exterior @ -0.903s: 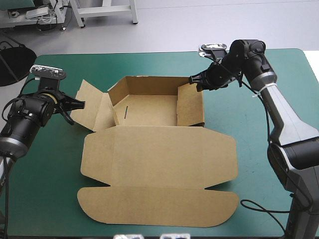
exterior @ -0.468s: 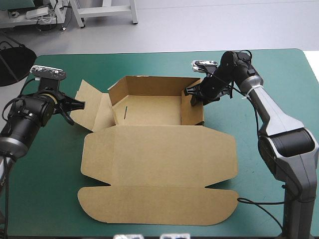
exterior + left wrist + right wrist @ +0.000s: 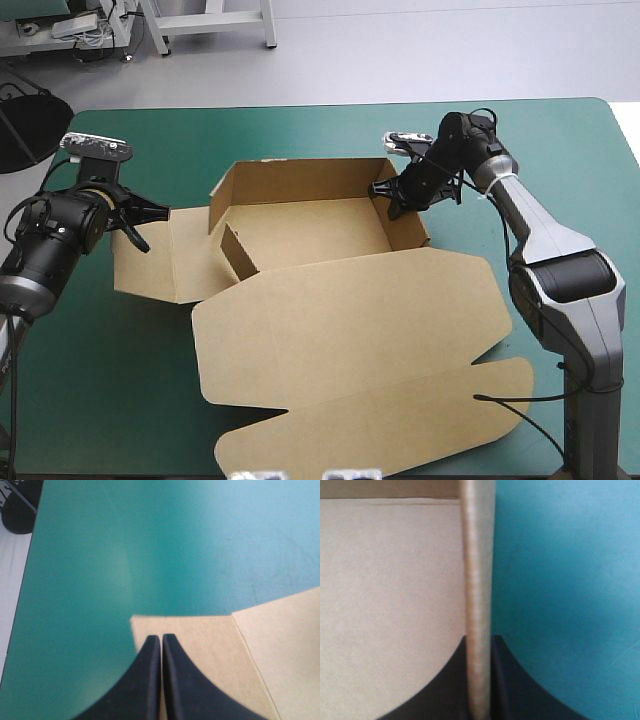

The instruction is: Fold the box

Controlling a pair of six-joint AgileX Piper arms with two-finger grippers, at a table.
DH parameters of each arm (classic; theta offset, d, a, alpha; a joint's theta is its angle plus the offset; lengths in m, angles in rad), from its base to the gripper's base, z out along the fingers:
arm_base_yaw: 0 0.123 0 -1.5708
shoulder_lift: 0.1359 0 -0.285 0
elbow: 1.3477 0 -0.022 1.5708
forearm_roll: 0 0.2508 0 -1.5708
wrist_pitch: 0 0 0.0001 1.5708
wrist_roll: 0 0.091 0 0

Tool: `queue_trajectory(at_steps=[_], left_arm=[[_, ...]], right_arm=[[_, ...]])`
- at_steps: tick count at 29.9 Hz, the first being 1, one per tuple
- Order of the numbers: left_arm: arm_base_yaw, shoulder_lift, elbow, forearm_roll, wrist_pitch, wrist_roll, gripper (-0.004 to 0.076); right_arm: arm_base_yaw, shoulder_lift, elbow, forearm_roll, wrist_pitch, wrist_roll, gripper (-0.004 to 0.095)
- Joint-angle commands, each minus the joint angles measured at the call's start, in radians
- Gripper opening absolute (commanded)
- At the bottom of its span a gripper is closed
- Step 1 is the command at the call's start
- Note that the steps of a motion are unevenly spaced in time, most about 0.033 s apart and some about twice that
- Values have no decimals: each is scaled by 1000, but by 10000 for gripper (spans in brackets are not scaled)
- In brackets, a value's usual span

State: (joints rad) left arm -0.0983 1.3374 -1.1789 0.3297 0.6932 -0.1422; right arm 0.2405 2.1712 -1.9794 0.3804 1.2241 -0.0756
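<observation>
At the box's 9 o'clock, the left gripper (image 3: 161,639), fingers pressed together, hovers over the side flap (image 3: 150,265), not touching it. The box (image 3: 330,310) lies mid-table (image 3: 100,400). At its 2 o'clock, the right gripper (image 3: 478,642) pinches the right wall (image 3: 408,215), probably steadying it upright.

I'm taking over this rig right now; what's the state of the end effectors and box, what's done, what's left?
Left end effector: shut, over the left flap's outer corner, not gripping it.
Right end effector: shut on the box's right wall.
Box: middle of the table; back and right walls up, left flap and lid flat.
Done: two walls raised.
Left: probably raise the left flap and tuck the walls.
</observation>
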Motion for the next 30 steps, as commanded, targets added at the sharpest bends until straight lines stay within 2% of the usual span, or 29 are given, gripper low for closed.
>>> queue_trajectory(at_steps=[1, 5, 9, 13, 20, 24, 26, 30], left_arm=[[9, -35, -27, 11, -53, -7, -6], [84, -37, -27, -9, -83, -42, -5], [217, -42, -27, -129, -94, -36, -5], [336, -42, -27, -351, -101, 116, -5], [485, -42, -27, -998, -85, 514, -5], [510, -35, -27, -1370, 17, 767, -6], [508, -17, -27, -1527, 110, 866, -6], [484, 24, -27, -1698, 259, 958, -6]], right_arm=[[7, -62, -16, 50, 24, -4, -13], [-6, -112, -16, 40, 18, -2, -13], [-46, -182, -16, 40, 8, 0, -13], [-94, -246, -16, 40, 6, 8, -13], [-174, -363, -16, 43, 6, 8, -13], [-202, -419, -16, 49, 8, 8, -13], [-204, -447, -16, 51, 4, 0, -13], [-204, -485, -16, 51, -5, -4, -13]])
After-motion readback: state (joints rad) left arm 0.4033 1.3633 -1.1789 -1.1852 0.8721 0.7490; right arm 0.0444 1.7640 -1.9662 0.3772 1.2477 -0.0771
